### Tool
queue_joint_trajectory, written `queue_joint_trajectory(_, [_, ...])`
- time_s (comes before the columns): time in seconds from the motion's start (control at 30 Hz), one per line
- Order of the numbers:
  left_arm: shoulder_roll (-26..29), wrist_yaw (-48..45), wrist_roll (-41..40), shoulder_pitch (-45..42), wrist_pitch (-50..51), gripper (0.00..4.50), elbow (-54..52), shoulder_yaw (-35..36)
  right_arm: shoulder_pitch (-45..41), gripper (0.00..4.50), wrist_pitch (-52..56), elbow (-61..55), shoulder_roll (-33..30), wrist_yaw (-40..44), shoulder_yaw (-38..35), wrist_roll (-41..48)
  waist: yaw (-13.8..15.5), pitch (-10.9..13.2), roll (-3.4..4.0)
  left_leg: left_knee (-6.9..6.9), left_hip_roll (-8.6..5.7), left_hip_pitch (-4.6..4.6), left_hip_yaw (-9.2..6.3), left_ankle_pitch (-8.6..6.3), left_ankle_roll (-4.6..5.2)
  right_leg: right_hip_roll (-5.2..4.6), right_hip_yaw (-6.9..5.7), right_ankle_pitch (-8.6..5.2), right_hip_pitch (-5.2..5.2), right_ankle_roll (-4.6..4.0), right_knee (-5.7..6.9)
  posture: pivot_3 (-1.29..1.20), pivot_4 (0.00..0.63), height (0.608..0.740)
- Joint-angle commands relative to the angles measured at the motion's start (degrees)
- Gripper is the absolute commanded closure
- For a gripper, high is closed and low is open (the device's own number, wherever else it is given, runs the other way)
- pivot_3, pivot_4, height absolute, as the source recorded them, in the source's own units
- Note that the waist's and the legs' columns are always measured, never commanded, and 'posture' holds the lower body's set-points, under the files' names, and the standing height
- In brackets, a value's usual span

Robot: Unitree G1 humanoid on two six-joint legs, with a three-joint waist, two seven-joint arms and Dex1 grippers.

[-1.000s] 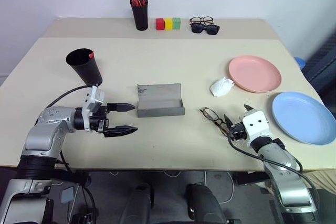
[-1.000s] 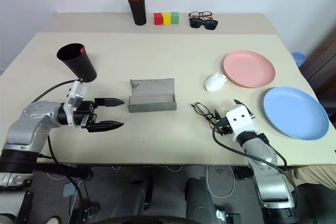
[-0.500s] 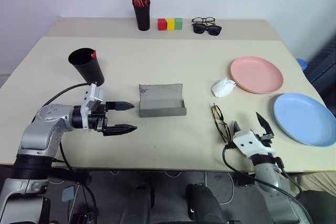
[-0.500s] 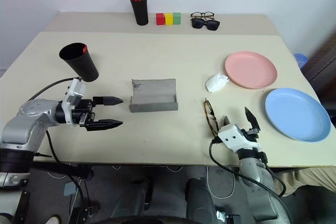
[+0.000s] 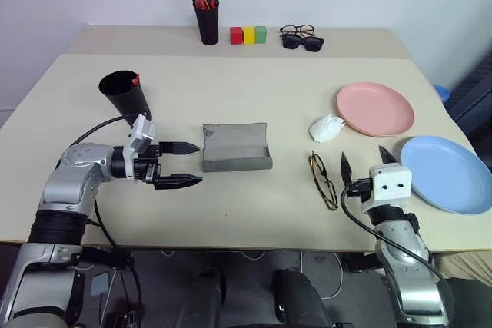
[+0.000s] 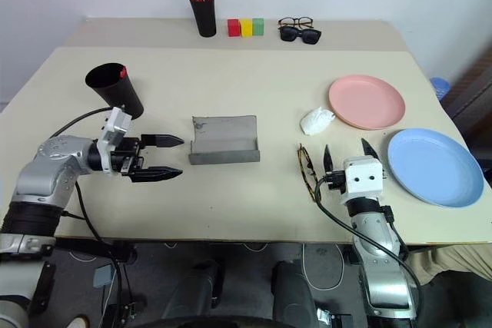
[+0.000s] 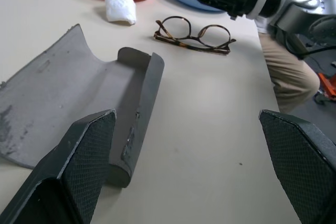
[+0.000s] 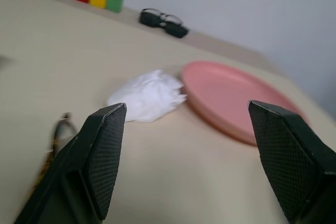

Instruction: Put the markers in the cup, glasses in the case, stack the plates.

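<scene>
The glasses [image 5: 323, 180] lie flat on the table near its front edge, and the left wrist view shows them too [image 7: 193, 35]. Just right of them my right gripper [image 5: 363, 157] hovers open and empty, fingers pointing toward the pink plate [image 5: 374, 108]. The blue plate [image 5: 447, 173] sits apart, at the right. The grey case [image 5: 236, 146] lies open mid-table. My left gripper [image 5: 198, 164] is open and empty just left of it, pointing at it. The black cup [image 5: 123, 94] stands tilted behind that arm, with a marker's red tip [image 5: 135, 80] showing at its rim.
A crumpled white tissue [image 5: 325, 127] lies between the glasses and the pink plate. At the back stand a black pen pot of red markers [image 5: 206, 17], three coloured blocks [image 5: 247, 34], and sunglasses beside another pair [image 5: 300, 38].
The right gripper came away from the glasses, dropped back toward the table edge, then rose with its fingers pointing forward. The glasses turned to lie front-to-back. The left gripper hardly moved.
</scene>
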Motion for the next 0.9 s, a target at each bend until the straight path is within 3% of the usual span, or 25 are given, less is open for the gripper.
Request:
queue_joint_trajectory(0.03, [-0.1,-0.88,-0.18,0.87,-1.86,0.0,-0.23,0.83,1.48,0.75,3.89,-3.51,-1.08,4.43,-1.96,4.97,-0.05,-0.01,0.01,0.0,0.0,0.02,0.0,0.0,0.0,0.0,0.0,0.0,0.0,0.0,0.01,0.0,0.15,0.74])
queue_joint_trajectory(0.9, [1.14,-0.44,-1.61,2.52,2.84,0.0,-6.78,1.0,3.65,0.75,6.58,-5.52,-0.14,11.98,3.07,6.81,-0.05,-0.01,0.03,-0.01,0.02,-0.01,0.01,-0.01,-0.02,-0.01,0.0,0.0,-0.06,-0.01,-0.01,0.0,0.15,0.74])
